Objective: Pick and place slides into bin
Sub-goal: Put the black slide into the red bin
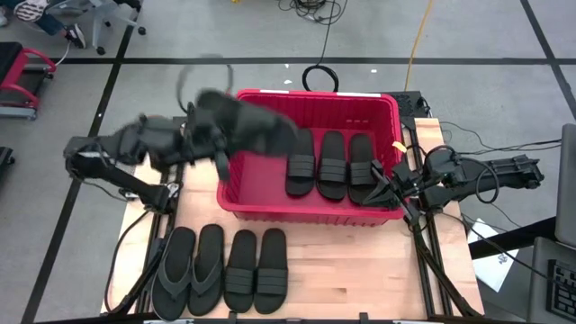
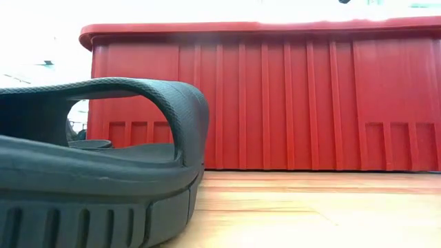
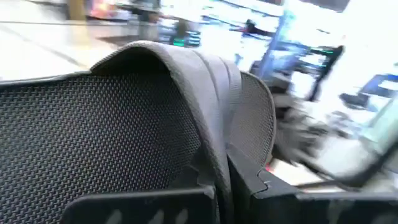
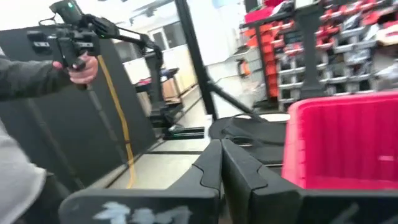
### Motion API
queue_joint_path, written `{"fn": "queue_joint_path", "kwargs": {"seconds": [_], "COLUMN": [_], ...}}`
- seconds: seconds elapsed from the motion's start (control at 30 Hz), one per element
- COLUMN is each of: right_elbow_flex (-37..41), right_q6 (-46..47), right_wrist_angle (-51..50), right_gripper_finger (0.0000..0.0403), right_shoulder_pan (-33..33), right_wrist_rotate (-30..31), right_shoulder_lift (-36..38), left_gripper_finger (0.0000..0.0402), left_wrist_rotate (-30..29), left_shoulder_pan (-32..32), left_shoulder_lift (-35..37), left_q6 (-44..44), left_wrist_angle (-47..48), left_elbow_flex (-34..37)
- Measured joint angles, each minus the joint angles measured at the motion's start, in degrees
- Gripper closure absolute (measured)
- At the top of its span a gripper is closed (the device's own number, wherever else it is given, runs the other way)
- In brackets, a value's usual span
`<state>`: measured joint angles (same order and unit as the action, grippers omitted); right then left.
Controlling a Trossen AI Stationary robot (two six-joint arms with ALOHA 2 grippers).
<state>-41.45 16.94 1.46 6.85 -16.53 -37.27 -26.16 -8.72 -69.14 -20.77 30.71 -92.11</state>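
The red bin (image 1: 310, 209) is set at the far middle of the wooden table (image 1: 351, 270), its right wall close to the table's right edge and its near wall facing a broad strip of bare wood. Three black slides (image 1: 331, 165) are laid side by side in the right half of the bin, while its left half is left free. On the near left of the table, a dark-grey flip-flop pair (image 1: 189, 268) and two ribbed slides (image 1: 256, 268) are lined up just beside each other, close to the bin's near wall. The left gripper (image 1: 219, 137) is held over the bin's left rim, and its fingers (image 3: 239, 180) are seen clamped on the band of a black slide (image 1: 256, 126) that is carried above the bin's empty left half. The right gripper (image 1: 382, 187) is parked at the bin's right near corner, above the rim, with its fingers (image 4: 208, 171) pressed together on nothing
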Motion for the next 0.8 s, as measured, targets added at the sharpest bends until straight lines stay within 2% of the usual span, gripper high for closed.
{"fn": "queue_joint_path", "kwargs": {"seconds": [0.07, 0.17, 0.3, 0.5, 0.63, 0.7, 0.8], "right_elbow_flex": [0.0, 0.0, 0.0, 0.0, 0.0, 0.0, 0.0], "right_q6": [-0.9, -1.9, -2.7, -2.6, 1.0, 1.1, -0.3], "right_wrist_angle": [0.0, -0.1, -1.7, -3.7, -2.2, -1.5, -0.3], "right_gripper_finger": [0.0403, 0.0403, 0.0403, 0.0403, 0.0403, 0.0403, 0.0403], "right_shoulder_pan": [0.0, 0.0, -0.1, -0.1, -0.1, -0.1, -0.1], "right_wrist_rotate": [2.0, 4.9, 9.4, 16.8, 23.2, 25.6, 25.7], "right_shoulder_lift": [-0.2, -0.5, -1.2, -3.0, -3.3, -3.3, -3.1], "left_gripper_finger": [0.0397, 0.0396, 0.0397, 0.0398, 0.0397, 0.0398, 0.0397], "left_wrist_rotate": [2.0, 12.0, 21.0, 38.1, 50.6, 53.2, 53.2], "left_shoulder_pan": [3.9, 12.0, 22.9, 34.5, 38.1, 38.6, 38.4], "left_shoulder_lift": [1.5, 2.2, 0.6, -6.1, -11.8, -15.3, -20.0], "left_q6": [-1.2, -2.1, 1.9, 21.8, 41.5, 47.8, 53.9], "left_wrist_angle": [4.4, 10.6, 16.9, 17.7, 26.4, 30.6, 36.7], "left_elbow_flex": [0.0, 0.0, 0.1, 0.1, 0.1, 0.1, 0.1]}}
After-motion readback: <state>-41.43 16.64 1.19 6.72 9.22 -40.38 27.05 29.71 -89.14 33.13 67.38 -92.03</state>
